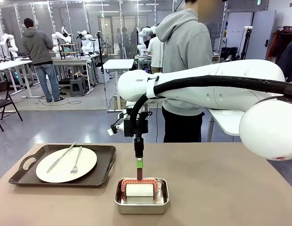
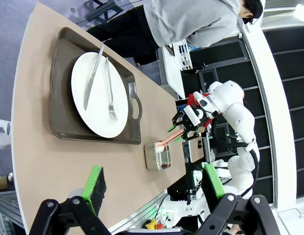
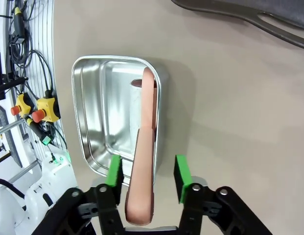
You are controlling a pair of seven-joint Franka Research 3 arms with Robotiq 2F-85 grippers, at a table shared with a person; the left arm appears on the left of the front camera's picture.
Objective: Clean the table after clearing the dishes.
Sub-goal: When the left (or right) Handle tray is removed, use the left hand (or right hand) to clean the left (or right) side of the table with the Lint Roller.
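table (image 1: 230, 188): tan-brown top, took up the lower half of the front view
tray (image 1: 56, 182): dark, handled, rectangular, lower left of the front view, flat on the table
plate (image 1: 89, 160): round, white, lay on the tray
knife (image 1: 61, 157): silver, lay on the plate, left of the fork in the front view
fork (image 1: 76, 162): silver, on the plate beside the knife, tines toward the near edge
steel pan (image 1: 118, 200): small, rectangular, bottom centre of the front view, just right of the tray, not touching it
white roller (image 1: 139, 189): sat inside the steel pan
pink handle (image 3: 144, 142): salmon arch over the white roller, rose out of the pan toward the right wrist camera
right arm (image 1: 207, 89): white, came in from the right edge and reached across the middle of the front view
right gripper (image 3: 147, 164): pointed straight down over the pan, green pads (image 3: 114, 171) on either side of the pink handle with a thin gap on each side, not clamped, nothing grasped
left gripper (image 2: 152, 174): bottom of the left wrist view, high over the table, jaws spread wide, released, nothing between them
person (image 1: 183, 56): grey hoodie, dark trousers, stood at the far side of the table, upper centre of the front view
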